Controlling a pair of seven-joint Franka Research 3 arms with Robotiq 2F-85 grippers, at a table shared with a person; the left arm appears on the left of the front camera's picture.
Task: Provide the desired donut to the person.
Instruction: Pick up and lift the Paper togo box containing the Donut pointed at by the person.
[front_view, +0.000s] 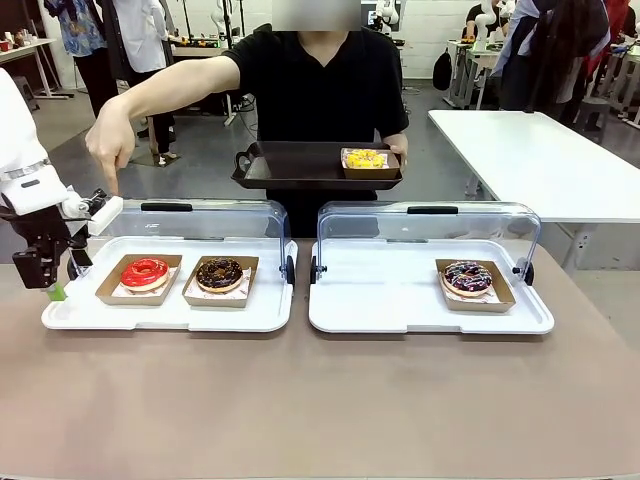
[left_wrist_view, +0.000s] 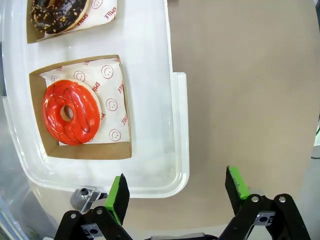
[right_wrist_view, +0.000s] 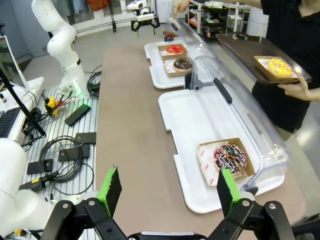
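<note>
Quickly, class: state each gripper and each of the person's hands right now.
Left gripper: open, empty.
Right gripper: open, empty.
Person's pointing hand: empty, index finger aimed down near the red donut.
Person's other hand: holding the dark tray.

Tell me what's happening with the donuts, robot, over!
Left pincer open, empty, beside the red donut. Right pincer open, empty. Person's hand points down toward the red donut. Clear cover raised, nothing blocking.

From the front we look across the table (front_view: 320, 400) at the person (front_view: 320, 90); the left wrist looks down, the right along the table, sharing the red donut (left_wrist_view: 71, 112), left nearest.
</note>
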